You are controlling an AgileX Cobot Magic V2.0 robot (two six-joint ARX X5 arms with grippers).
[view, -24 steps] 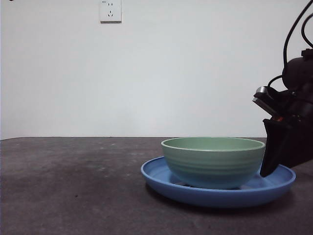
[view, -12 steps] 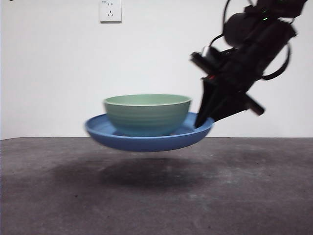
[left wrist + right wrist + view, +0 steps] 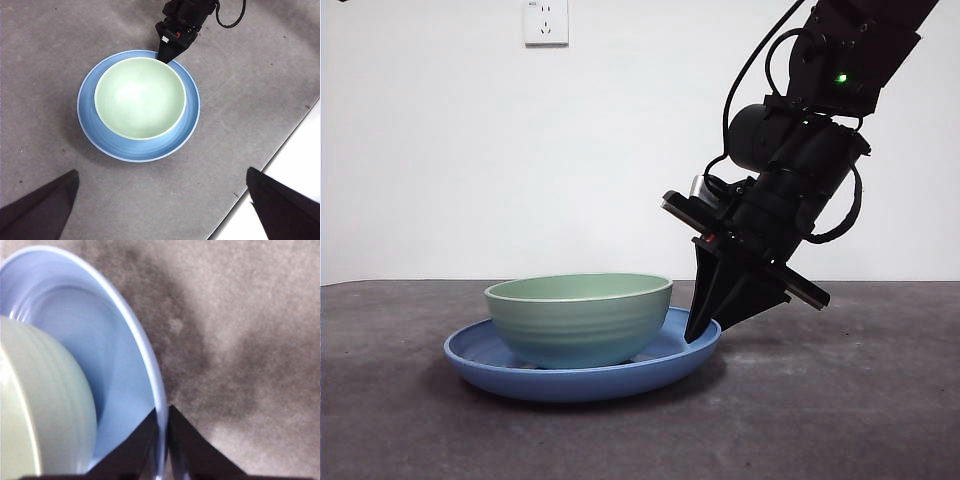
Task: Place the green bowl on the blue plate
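The green bowl (image 3: 578, 320) sits inside the blue plate (image 3: 470, 358) on the dark grey table, left of centre in the front view. My right gripper (image 3: 698, 330) comes down from the upper right and is shut on the plate's right rim. In the right wrist view its jaws (image 3: 162, 412) pinch the plate's rim (image 3: 125, 350), with the bowl (image 3: 40, 400) beside them. The left wrist view looks down from high up on the bowl (image 3: 140, 97), the plate (image 3: 102, 142) and the right gripper (image 3: 167, 52). My left gripper (image 3: 161, 172) is open and empty.
A white wall socket (image 3: 545, 22) is high on the back wall. The table's edge (image 3: 295, 120) runs near the plate in the left wrist view, with white floor beyond it.
The plate with the bowl was lifted off the table at the right, carried left in the air, and now sits low on the table left of centre, still held by my right gripper.
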